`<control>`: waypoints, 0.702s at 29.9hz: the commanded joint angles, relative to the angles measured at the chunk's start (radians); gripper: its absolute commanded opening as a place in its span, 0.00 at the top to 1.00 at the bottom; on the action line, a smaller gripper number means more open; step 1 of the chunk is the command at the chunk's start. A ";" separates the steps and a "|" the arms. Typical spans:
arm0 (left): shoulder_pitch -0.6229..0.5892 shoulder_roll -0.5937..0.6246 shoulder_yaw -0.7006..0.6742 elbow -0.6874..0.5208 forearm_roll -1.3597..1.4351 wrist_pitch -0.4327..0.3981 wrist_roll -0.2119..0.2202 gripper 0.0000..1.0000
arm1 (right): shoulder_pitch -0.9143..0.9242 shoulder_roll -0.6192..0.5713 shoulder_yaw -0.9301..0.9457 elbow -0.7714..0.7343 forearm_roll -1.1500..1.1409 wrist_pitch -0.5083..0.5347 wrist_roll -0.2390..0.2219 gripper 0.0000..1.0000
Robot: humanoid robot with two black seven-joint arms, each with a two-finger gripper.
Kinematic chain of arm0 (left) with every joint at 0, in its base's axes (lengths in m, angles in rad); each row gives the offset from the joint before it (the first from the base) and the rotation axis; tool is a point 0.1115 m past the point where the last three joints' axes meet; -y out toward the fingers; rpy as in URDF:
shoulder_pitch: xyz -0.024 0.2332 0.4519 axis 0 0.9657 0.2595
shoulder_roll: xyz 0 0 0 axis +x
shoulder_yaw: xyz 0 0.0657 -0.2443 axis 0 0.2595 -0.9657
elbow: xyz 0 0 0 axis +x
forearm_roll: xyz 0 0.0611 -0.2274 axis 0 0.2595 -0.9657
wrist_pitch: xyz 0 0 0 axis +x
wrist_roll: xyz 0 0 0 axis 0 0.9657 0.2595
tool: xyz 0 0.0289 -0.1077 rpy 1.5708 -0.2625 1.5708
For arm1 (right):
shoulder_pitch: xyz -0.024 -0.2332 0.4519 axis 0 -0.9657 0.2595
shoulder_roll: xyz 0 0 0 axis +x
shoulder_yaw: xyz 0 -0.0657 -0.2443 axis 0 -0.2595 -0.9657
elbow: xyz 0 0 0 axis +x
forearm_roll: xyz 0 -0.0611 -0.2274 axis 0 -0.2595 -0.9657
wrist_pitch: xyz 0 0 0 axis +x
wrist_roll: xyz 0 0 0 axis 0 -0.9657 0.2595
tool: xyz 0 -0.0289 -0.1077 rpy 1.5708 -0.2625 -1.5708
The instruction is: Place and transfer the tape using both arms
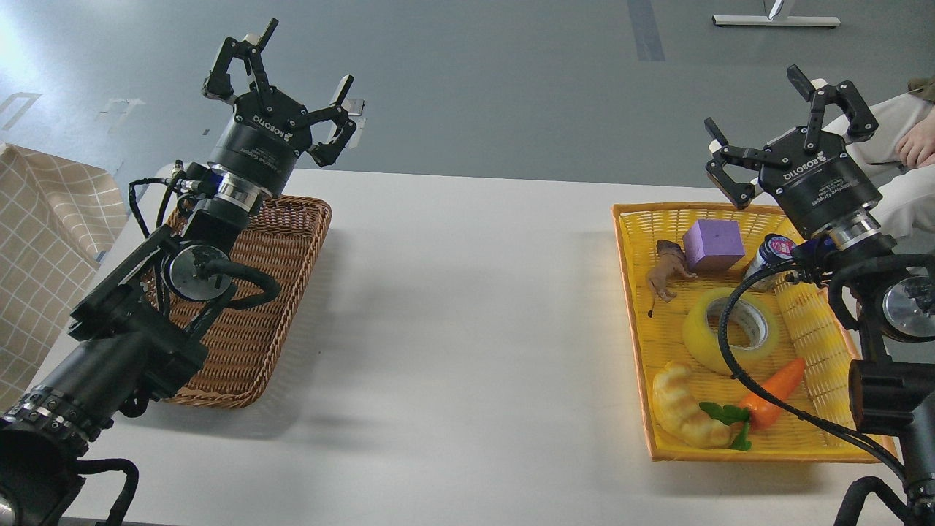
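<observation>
The yellow translucent tape roll [703,337] with a white-grey core lies flat in the yellow basket [630,292] at the right. My right gripper [785,117] is open and empty, held above the basket's far edge, well above and behind the tape. A black cable of the right arm crosses over the tape. My left gripper [281,84] is open and empty, raised above the far end of the brown wicker basket [288,248] at the left.
The yellow basket also holds a purple block [712,245], a brown toy animal [665,270], a small can [774,252], a toy carrot [774,391] and a pale croissant toy [683,409]. A person sits beyond the table at the far right [906,146]. A checked cloth [36,241] lies left.
</observation>
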 commanded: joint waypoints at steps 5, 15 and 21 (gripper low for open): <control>0.002 0.000 -0.003 -0.001 -0.002 0.000 -0.001 0.01 | 0.000 0.000 0.000 -0.001 0.000 0.000 0.000 0.00; 0.002 0.000 -0.004 -0.001 -0.002 0.000 -0.001 0.01 | 0.000 0.000 0.000 0.000 0.000 0.000 0.000 0.00; 0.002 0.000 -0.006 -0.001 -0.002 0.000 -0.001 0.01 | 0.000 -0.001 -0.001 0.000 0.000 0.000 0.000 0.00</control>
